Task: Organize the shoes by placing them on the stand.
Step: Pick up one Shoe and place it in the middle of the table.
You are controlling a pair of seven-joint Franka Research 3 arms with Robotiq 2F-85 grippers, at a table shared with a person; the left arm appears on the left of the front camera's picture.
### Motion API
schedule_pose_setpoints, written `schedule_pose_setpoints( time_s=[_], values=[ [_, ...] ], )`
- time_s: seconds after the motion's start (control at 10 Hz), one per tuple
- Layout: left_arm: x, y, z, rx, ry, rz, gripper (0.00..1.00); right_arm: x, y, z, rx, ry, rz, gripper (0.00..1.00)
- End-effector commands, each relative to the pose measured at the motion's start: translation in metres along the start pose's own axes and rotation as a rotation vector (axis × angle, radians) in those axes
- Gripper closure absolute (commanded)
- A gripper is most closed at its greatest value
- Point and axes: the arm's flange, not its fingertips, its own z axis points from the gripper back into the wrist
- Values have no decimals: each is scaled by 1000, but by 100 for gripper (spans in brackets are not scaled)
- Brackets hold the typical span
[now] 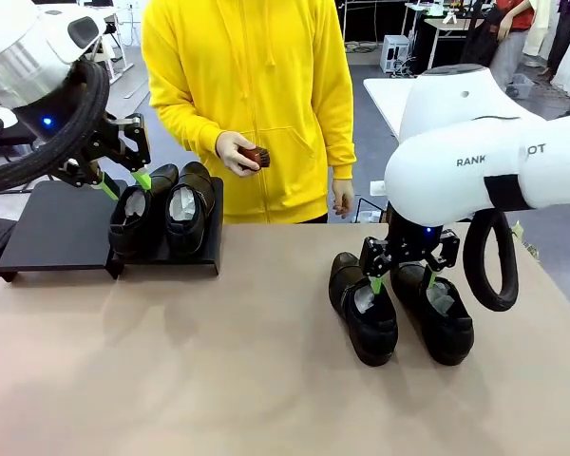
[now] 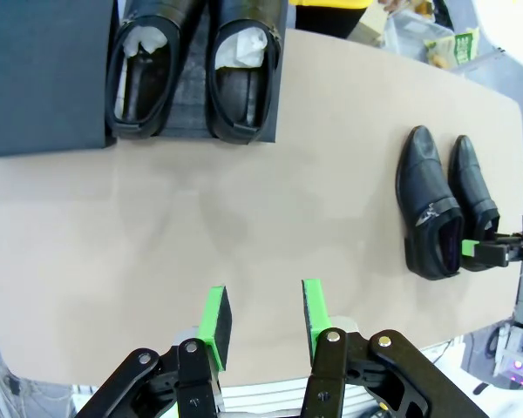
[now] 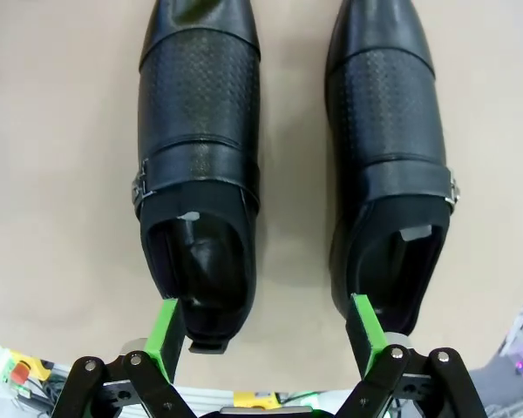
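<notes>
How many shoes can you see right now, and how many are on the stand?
4. Two shoes sit side by side on the right end of the stand; two more are on the table, by the right gripper. None seems hidden.

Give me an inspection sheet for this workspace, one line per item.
Surface: beige table, no spills seen.
Job's things: stand pair on the stand, right panel; table pair side by side on the table.
Clutter: brown object in the person's hand.
Grippers: left gripper open, empty, raised; right gripper open at the table pair's heels.
Cables: right hose loop, left hose.
Surroundings: person in yellow hoodie at the far side.
</notes>
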Motion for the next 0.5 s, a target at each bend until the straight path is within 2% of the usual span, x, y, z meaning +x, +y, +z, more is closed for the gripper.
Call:
schedule_pose_setpoints(
  time_s=[0.0,0.4],
  values=[
    [1,1,1,-17,-4,-3,54,0,-1,0,14,-37,25,43],
    [1,1,1,-17,-4,-3,54,9,-2,-23,30,-7,22,43]
  ],
)
